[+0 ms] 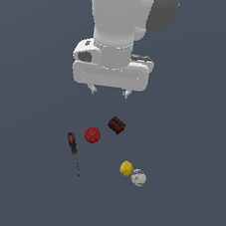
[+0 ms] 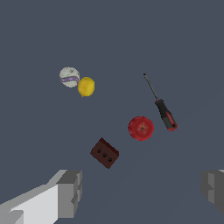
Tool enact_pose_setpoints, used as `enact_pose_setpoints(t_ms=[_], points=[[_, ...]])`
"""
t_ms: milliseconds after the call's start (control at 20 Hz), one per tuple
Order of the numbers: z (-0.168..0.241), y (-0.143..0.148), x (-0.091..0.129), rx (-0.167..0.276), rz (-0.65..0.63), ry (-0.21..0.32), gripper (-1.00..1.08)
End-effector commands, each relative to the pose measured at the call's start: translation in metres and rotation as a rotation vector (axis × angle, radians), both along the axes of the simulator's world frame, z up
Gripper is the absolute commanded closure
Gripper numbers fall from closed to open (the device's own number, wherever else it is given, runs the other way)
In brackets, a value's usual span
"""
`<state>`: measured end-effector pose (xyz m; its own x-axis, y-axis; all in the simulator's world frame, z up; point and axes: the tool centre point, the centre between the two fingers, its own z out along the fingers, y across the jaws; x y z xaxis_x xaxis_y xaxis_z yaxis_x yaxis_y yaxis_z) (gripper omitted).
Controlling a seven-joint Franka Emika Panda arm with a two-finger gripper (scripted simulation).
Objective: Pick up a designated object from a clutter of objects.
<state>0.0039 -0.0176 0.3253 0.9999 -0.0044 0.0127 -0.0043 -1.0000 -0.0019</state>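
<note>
The glossy red apple lies on the grey floor, between the screwdriver and the brown block; it also shows in the wrist view. My gripper hangs open and empty well above the clutter, behind the apple and the block in the exterior view. In the wrist view the gripper shows two grey fingertips set wide apart, holding nothing.
A dark brown block lies just to the exterior view's right of the apple. A red-and-black-handled screwdriver lies to its left. A yellow ball touches a white ball with purple marks at the front right.
</note>
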Motion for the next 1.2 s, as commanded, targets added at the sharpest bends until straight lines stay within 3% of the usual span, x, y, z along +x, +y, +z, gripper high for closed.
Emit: enact_pose_setpoints(t_ms=[0, 650, 1150], points=[[0.000, 0.000, 0.000, 0.000, 0.000, 0.000, -0.92], [0.011, 0.002, 0.001, -0.030, 0.046, -0.030, -0.92], [-0.032, -0.007, 0.011, -0.007, -0.069, -0.022, -0.92]])
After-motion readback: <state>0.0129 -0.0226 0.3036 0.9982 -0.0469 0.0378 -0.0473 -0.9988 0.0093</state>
